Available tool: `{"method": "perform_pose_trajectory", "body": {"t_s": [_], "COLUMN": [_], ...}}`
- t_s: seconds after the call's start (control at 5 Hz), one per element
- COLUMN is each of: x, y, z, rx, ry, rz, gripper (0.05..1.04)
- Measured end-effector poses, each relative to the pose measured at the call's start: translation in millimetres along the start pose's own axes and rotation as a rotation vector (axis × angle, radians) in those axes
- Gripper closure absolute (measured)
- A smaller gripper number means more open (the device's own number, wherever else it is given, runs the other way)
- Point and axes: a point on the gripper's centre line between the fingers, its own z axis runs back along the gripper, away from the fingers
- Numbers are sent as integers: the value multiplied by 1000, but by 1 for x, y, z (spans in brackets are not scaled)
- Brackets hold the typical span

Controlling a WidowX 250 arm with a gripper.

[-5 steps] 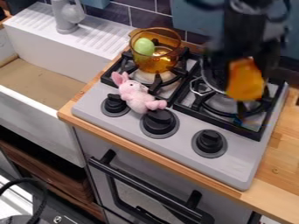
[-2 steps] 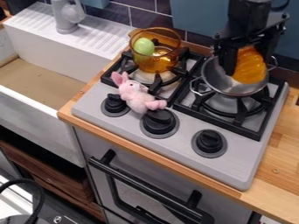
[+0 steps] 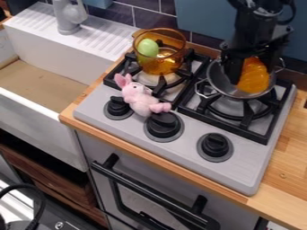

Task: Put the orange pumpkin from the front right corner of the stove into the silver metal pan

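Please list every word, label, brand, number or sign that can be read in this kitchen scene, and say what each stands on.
There are none that can be read: I can make out no text on the stove top, the metal pan or the amber pot. Any finer marks are too small or blurred.

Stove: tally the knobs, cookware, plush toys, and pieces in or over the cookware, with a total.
Knobs: 3
Cookware: 2 (amber pot, metal pan)
Plush toys: 1 (pink rabbit)
Pieces: 2 (green piece, orange piece)
Total: 8
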Motion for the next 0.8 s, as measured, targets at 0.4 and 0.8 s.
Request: {"method": "perform_pose_trajectory", "body": {"t_s": [0.4,0.8], "x": [13,19], "y": [-6,-9], "z": [-1,1], "rx": [15,13], "ry": [4,3], "rz": [16,24], "gripper": [87,87]}}
